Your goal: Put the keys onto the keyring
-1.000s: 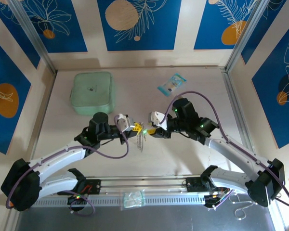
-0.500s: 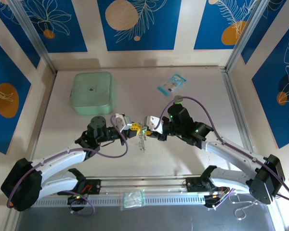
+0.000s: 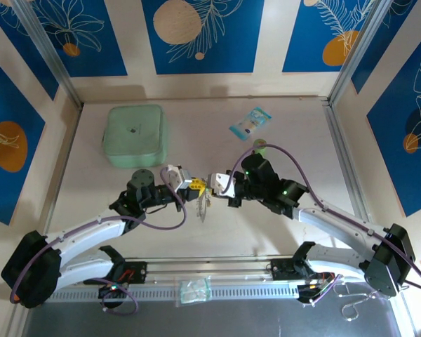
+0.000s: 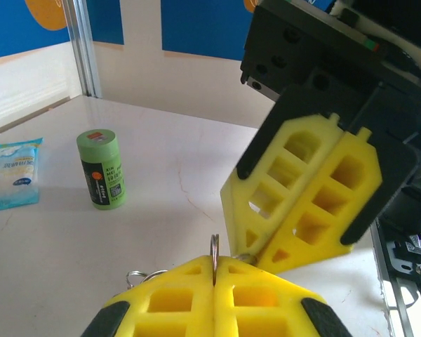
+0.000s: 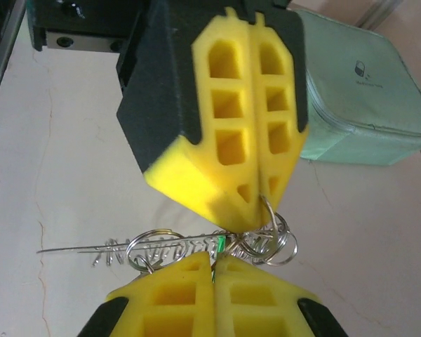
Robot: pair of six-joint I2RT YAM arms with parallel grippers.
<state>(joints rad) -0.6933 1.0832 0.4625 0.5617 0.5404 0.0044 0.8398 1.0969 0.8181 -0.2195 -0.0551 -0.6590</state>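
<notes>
My two grippers meet tip to tip above the table's middle. The left gripper [image 3: 195, 187] [image 4: 214, 263] is shut on a thin silvery ring [image 4: 213, 247] of the keyring [image 3: 205, 205], which dangles below the tips. In the right wrist view the keyring [image 5: 161, 246] runs as a straight wire strung with split rings and small metal bits. The right gripper [image 3: 215, 184] [image 5: 212, 258] is shut, with a sliver of the green key [image 5: 218, 244] pinched at its tips against the wire. The left fingers [image 5: 245, 126] hang just above it. The yellow key is hidden.
A mint-green zip case [image 3: 135, 135] [image 5: 358, 98] lies at the back left. A blue-and-white packet [image 3: 250, 123] [image 4: 10, 175] and an upright green cylinder [image 3: 259, 146] [image 4: 100, 168] sit behind the right arm. A clear bag [image 3: 194, 289] lies at the near edge.
The right gripper has moved left and closed the gap to the left gripper. The dangling keyring swung slightly under the tips. The left stays shut; the right has closed.
</notes>
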